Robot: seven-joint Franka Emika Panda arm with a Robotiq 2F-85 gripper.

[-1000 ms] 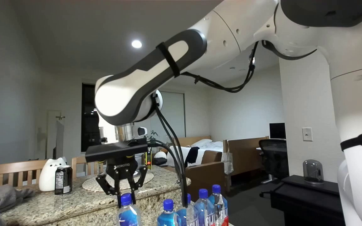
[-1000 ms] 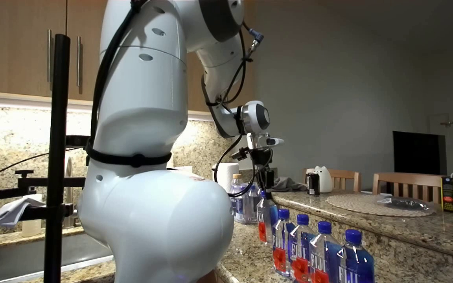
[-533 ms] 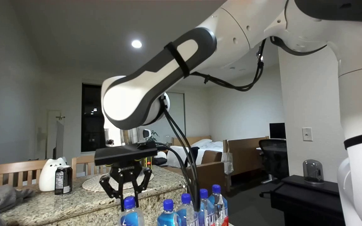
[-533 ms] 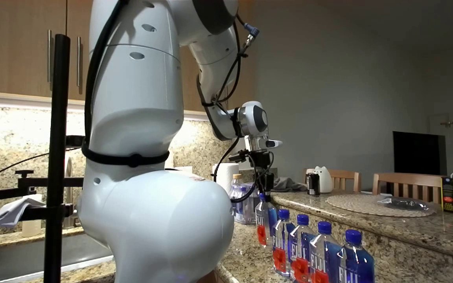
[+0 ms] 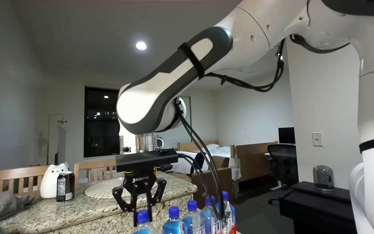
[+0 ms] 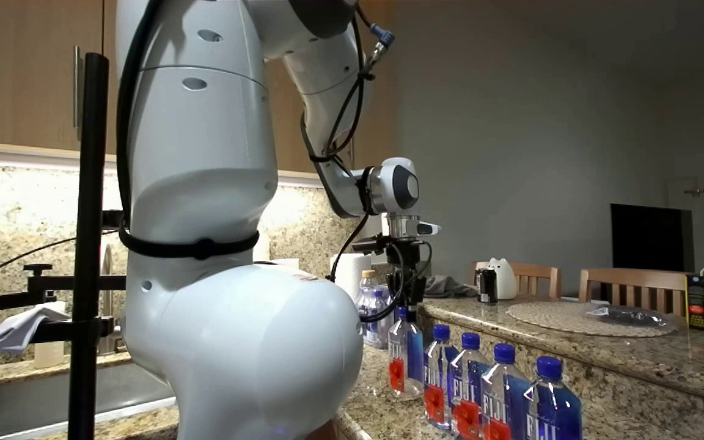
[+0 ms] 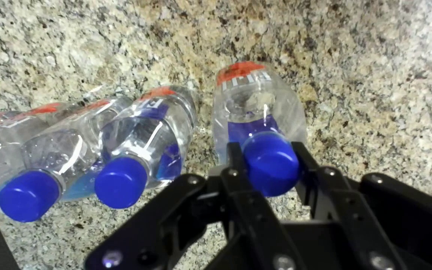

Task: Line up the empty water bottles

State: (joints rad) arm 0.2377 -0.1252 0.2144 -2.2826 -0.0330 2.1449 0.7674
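One bottle (image 7: 259, 103) was clamped at its blue cap (image 7: 271, 161) by the gripper (image 5: 142, 222), held upright, and just beside, a gap between, four more bottles (image 6: 502, 397) were lined up on the granite counter (image 7: 351, 112)!

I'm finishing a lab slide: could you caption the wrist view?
Gripper closed on the blue cap of a clear bottle, with more bottles beside it on the speckled counter.

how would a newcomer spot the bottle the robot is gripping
Follow the big white arm down to its black pincer, above the granite counter. There is your clear, blue-capped bottle. Unlike the lookalikes in a row beside it, it has its cap clamped in the pincer.
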